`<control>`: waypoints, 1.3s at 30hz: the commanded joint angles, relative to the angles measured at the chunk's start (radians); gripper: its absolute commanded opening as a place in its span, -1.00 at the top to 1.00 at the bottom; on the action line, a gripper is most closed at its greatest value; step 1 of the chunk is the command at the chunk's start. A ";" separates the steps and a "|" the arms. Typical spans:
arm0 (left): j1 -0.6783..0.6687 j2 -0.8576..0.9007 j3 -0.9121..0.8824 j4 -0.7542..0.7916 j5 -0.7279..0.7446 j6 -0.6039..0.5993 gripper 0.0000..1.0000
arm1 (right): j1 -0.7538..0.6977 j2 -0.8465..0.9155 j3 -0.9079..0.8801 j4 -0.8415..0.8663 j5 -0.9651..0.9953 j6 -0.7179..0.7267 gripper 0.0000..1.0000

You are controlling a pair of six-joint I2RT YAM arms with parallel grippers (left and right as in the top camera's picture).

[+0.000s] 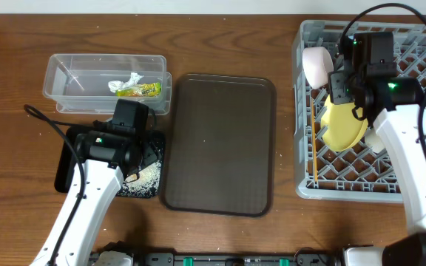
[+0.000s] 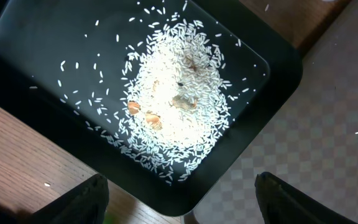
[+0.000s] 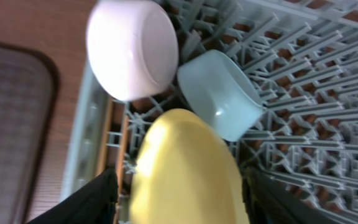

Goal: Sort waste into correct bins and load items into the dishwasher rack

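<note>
Seating the plate [image 3: 185, 162]: right pincer [image 3: 180, 193] wide astride it, left pincer [image 2: 182, 186] wide above rice [image 2: 173, 106]. Next I'd lift clear.

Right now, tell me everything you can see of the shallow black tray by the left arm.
The black tray is a shallow rectangle with rounded corners and a low rim, plastic by its look, lying flat on the wooden table in front of the clear tub, close beside the brown serving tray. It holds a heap of white rice with a few tan scraps, and loose grains around. From overhead the left arm hides much of it.
</note>
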 commanded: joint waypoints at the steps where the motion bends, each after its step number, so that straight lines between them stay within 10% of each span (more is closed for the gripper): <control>1: 0.005 0.006 -0.005 -0.006 -0.020 -0.002 -0.57 | -0.021 -0.056 0.005 0.002 -0.127 0.071 -0.39; 8: 0.005 0.006 -0.005 -0.006 0.009 0.161 -0.58 | -0.109 -0.064 0.005 -0.097 -0.282 0.183 -0.99; 26: 0.005 0.006 -0.006 -0.126 0.116 0.272 -0.72 | -0.194 -0.074 0.001 -0.470 -0.311 0.192 -0.99; 39: -0.108 -0.244 -0.148 -0.105 0.142 0.283 -0.76 | -0.167 -0.500 -0.362 -0.285 -0.323 0.187 -0.98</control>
